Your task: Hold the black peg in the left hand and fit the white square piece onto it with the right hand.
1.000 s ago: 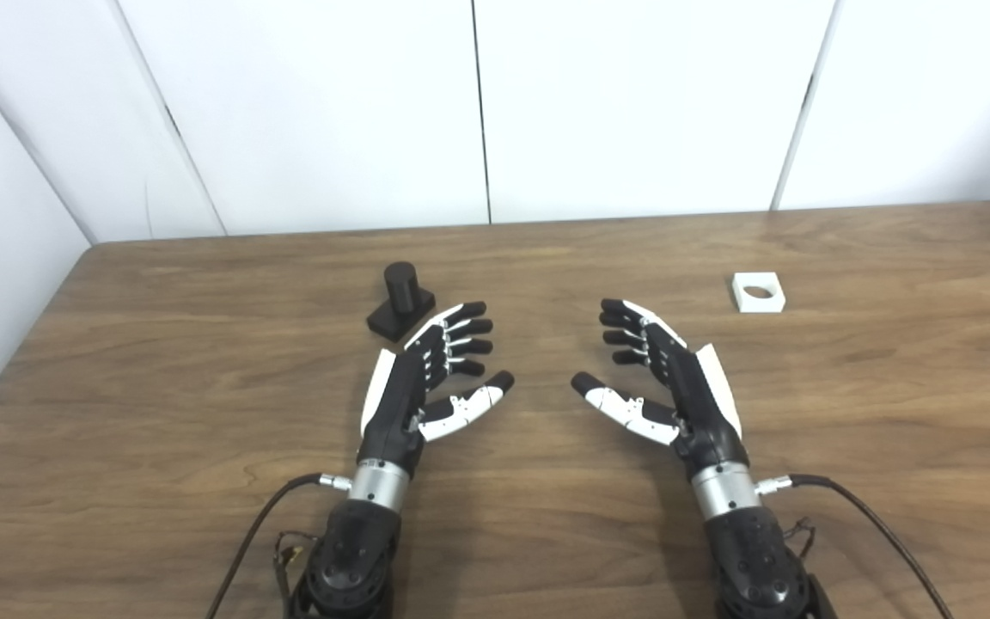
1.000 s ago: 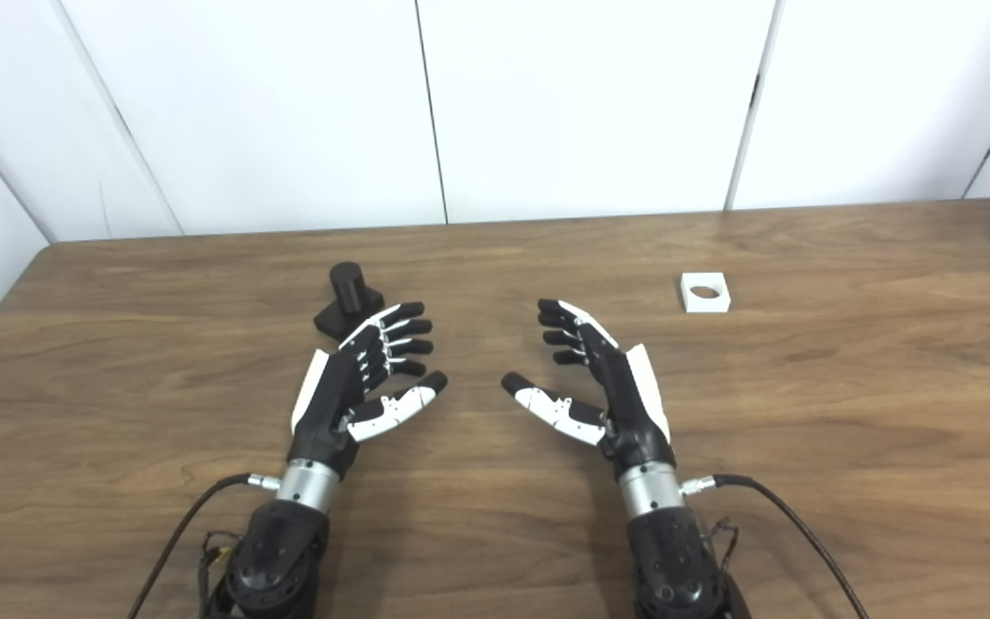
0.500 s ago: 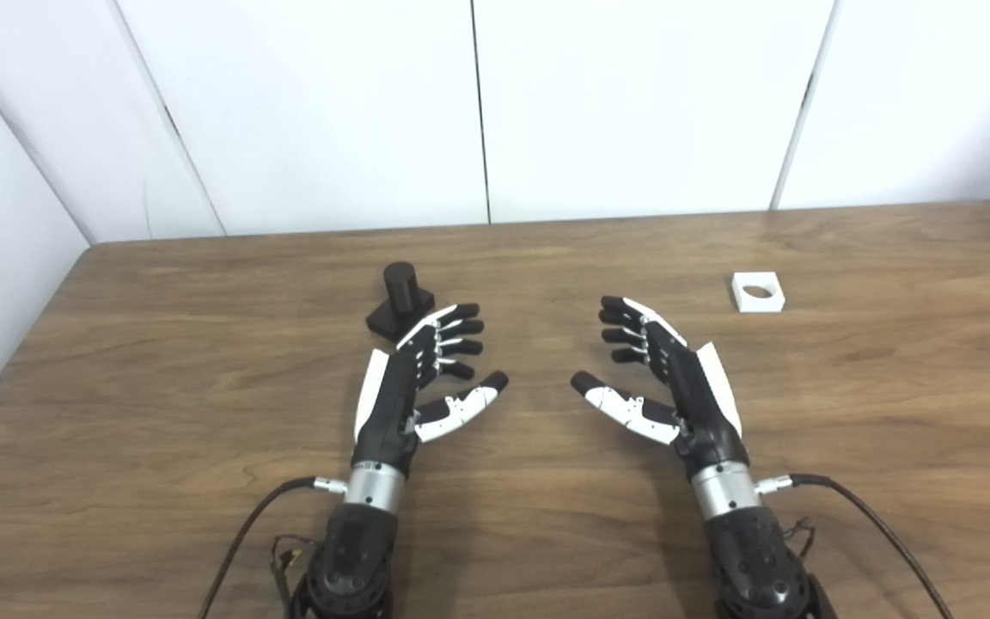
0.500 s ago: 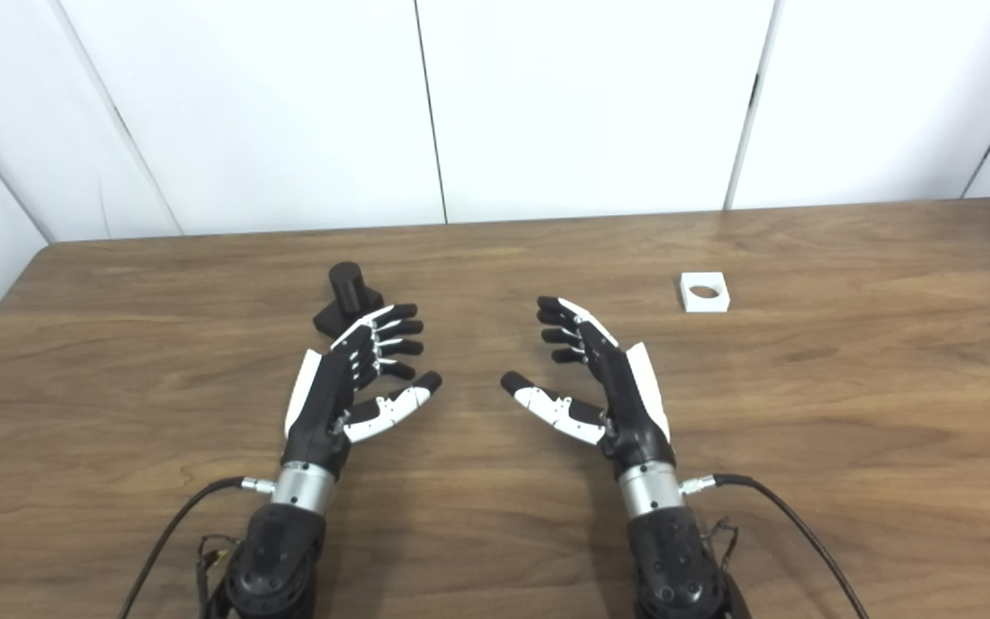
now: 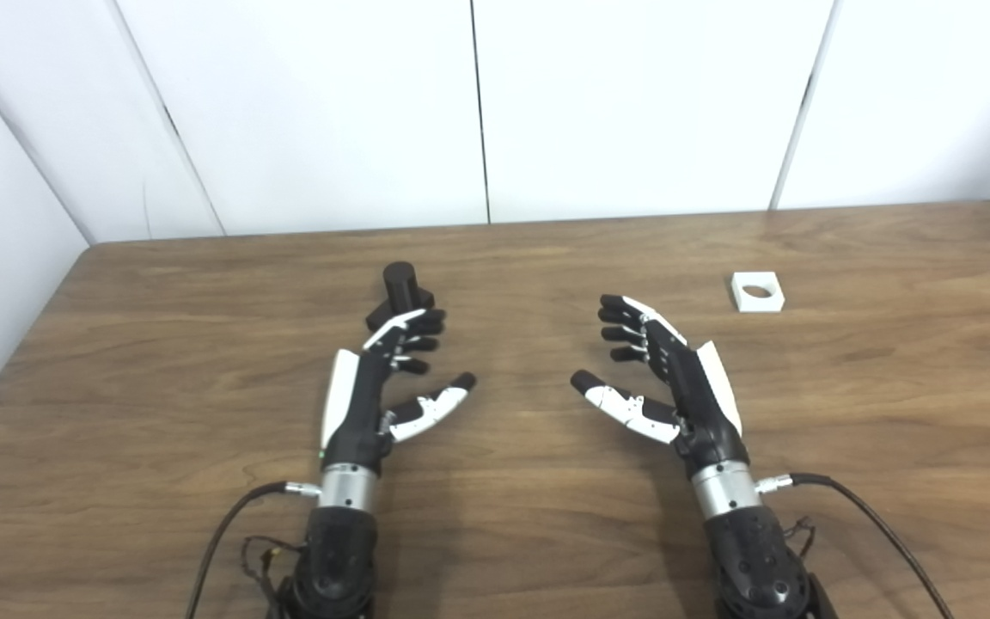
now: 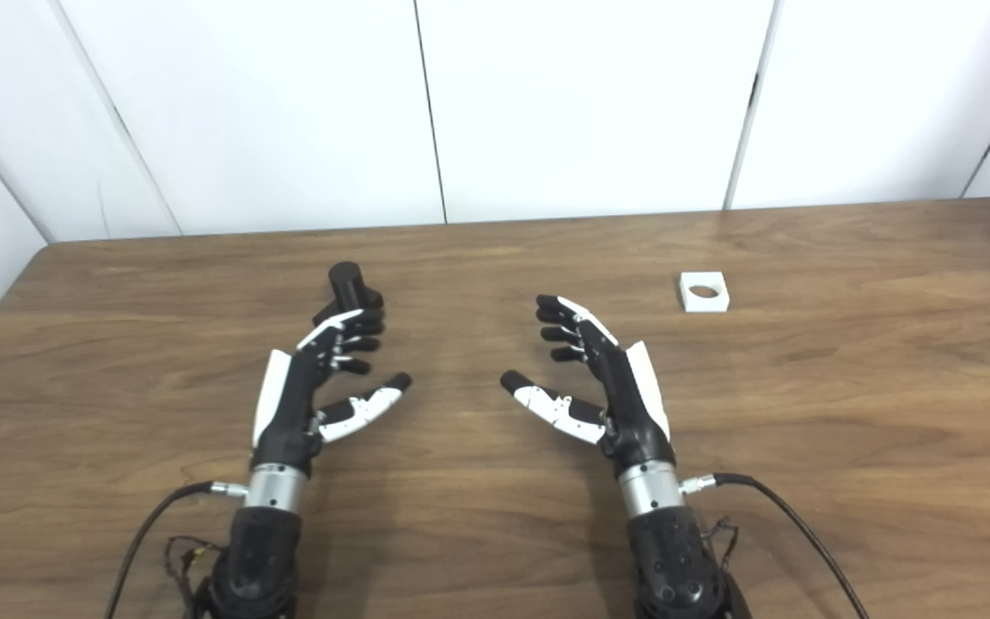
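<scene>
nearest the camera, two dark forearms come up from the bottom edge, each with a silver wrist ring and a black cable point(image 5: 856, 507) looping off its outer side. the left hand point(image 5: 383, 387) floats over the brown wooden surface point(image 5: 160, 387) with its palm turned inward, fingers point(image 5: 413, 331) spread a little and lightly curled, thumb point(image 5: 435, 404) stretched out toward the middle; it grips nothing. the right hand point(image 5: 667, 378) mirrors it on the other side, palm inward, fingers apart and slightly bent, thumb angled toward the left hand, holding nothing as well. the two hands are well apart, with bare wood between them. just past the left hand's fingertips stands the black peg point(image 5: 400, 288), an upright cylinder on a dark square base resting on the surface; the fingertips overlap the near edge of that base in both views, but whether they touch it cannot be told. farther out, beyond and to the outer side of the right hand, the white square piece point(image 5: 758, 291) lies flat on the surface with its round hole facing up, well apart from the right hand's fingers. behind the far edge of the surface rise plain white wall panels point(image 5: 632, 103) split by dark vertical seams.
</scene>
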Tool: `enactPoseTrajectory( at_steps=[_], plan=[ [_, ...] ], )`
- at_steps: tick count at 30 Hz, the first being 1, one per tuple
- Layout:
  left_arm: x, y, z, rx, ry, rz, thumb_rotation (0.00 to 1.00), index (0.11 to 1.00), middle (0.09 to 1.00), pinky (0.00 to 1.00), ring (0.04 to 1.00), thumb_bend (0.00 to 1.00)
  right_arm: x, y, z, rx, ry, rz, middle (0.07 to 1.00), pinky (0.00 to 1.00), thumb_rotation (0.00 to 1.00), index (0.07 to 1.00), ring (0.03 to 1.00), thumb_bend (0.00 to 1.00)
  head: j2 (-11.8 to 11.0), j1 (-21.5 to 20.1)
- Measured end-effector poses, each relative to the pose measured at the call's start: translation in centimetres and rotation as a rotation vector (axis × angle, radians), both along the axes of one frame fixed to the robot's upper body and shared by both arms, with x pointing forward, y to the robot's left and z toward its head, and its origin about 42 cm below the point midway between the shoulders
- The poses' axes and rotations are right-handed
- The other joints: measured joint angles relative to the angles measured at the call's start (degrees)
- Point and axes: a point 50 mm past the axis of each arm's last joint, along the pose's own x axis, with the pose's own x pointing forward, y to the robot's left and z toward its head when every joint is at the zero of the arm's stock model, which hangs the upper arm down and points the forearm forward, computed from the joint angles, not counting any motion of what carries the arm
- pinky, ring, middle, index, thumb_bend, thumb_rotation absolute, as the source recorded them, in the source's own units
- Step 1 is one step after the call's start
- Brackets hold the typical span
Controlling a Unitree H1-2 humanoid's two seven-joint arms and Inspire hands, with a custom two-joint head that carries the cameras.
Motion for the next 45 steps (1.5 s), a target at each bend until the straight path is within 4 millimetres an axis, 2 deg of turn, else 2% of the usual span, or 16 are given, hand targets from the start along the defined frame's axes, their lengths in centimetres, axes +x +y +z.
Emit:
enactPoseTrajectory(
  at_steps=[6,12,17,22,26,31,35,39,45],
  plan=[
    [0.4,0.9,0.3,0.052,-0.008,0.047,0.15,0.703,0.779,0.74,0.798,0.58,0.0,-0.1,0.0,0.008,0.004,-0.001,0.805,0.69,0.32,0.817,0.763,0.59,-0.1,0.1],
    [1.5,1.9,0.4,0.073,-0.005,0.075,0.15,0.707,0.789,0.68,0.782,0.6,0.1,-0.1,0.0,0.012,0.006,0.001,0.803,0.69,0.32,0.815,0.759,0.59,-0.1,0.1],
    [1.8,2.5,-0.2,0.074,0.028,0.1,0.14,0.709,0.779,0.69,0.776,0.6,0.1,-0.1,0.0,0.012,0.006,0.001,0.803,0.69,0.33,0.815,0.758,0.59,0.0,0.2],
    [2.7,3.1,0.0,0.132,0.011,0.14,0.18,0.705,0.78,0.71,0.79,0.6,0.1,-0.2,0.0,0.01,0.005,0.001,0.801,0.68,0.33,0.814,0.754,0.58,0.1,0.6],
    [3.7,3.6,0.0,0.174,0.029,0.174,0.22,0.702,0.801,0.68,0.794,0.62,0.1,-0.2,0.0,0.009,0.005,0.001,0.802,0.68,0.32,0.812,0.756,0.59,0.1,0.5],
    [4.4,3.9,-0.6,0.25,0.068,0.204,0.24,0.699,0.851,0.7,0.849,0.67,0.1,-0.2,0.0,0.01,0.005,0.001,0.803,0.68,0.33,0.811,0.76,0.6,0.2,0.4],
    [5.0,4.4,-0.6,0.297,0.085,0.234,0.29,0.722,0.902,0.8,0.916,0.69,0.0,-0.3,0.0,0.01,0.003,0.0,0.804,0.67,0.32,0.812,0.758,0.59,0.2,0.4],
    [5.3,4.4,-0.3,0.351,0.084,0.242,0.3,0.728,0.926,0.96,0.957,0.69,0.0,-0.3,0.0,0.01,0.004,0.0,0.806,0.68,0.31,0.812,0.759,0.59,0.3,0.4],
    [5.6,4.1,-0.5,0.421,0.104,0.266,0.39,0.74,0.965,1.0,0.999,0.73,0.0,-0.3,0.0,0.01,0.004,0.0,0.803,0.67,0.32,0.81,0.751,0.59,0.4,0.1]
  ],
)
